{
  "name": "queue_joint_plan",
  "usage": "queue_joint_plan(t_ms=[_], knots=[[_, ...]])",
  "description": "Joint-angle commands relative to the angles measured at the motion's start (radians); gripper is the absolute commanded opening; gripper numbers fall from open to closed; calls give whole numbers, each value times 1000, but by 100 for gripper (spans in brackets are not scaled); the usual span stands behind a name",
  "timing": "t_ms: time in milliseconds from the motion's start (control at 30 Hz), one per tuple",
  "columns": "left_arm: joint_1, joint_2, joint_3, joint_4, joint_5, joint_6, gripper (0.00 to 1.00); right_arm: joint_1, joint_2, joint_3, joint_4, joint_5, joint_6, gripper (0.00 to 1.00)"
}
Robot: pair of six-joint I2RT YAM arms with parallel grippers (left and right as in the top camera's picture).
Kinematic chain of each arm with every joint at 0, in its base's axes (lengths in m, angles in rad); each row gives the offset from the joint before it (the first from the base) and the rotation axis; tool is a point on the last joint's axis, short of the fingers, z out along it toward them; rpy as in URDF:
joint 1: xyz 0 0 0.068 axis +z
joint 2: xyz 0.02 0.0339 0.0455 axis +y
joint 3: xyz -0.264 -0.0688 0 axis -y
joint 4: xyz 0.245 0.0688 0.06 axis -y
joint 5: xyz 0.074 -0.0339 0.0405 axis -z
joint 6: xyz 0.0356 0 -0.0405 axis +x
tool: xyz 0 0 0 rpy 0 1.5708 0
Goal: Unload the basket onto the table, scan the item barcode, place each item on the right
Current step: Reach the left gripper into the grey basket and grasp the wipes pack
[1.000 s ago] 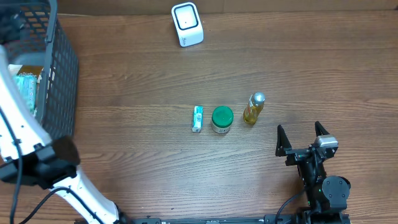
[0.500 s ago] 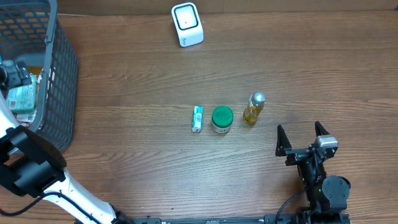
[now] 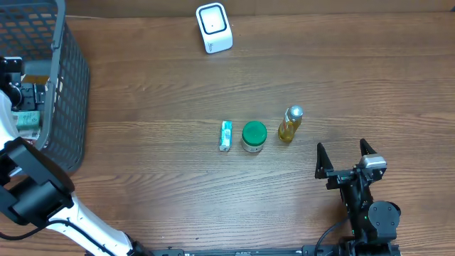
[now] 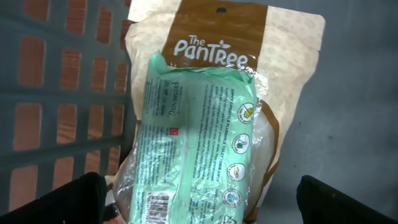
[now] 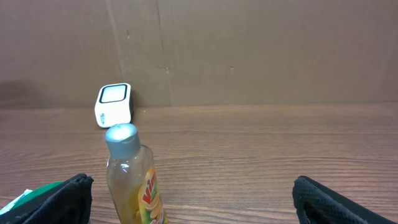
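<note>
Mint-green plastic wipes pack (image 4: 193, 143) lies atop brown-and-cream PanTree pouch (image 4: 286, 74) inside dark mesh basket (image 3: 70, 78), right btwn left gripper (image 4: 205, 202) fingers, spread wide w/ nothing pinched. Left arm reaches down over basket rim. Right gripper (image 3: 346, 158) also spread, empty, well above wooden table (image 3: 142, 192) near yellow bottle (image 3: 289, 124)

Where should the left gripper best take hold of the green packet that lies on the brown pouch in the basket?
Across its two long edges, near the middle, coming straight down from above. The green packet lies flat on the brown pouch, long and narrow, so the short way across probably fits the open left gripper.
</note>
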Motion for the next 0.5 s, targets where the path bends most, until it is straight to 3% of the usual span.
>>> queue_joint_plan(t_ms=[0, 467], knots=[[17, 42, -13, 10, 52, 58, 100, -5, -7, -10, 3, 4, 2, 100], [34, 167, -13, 34, 62, 58, 99, -5, -7, -10, 3, 4, 2, 100]])
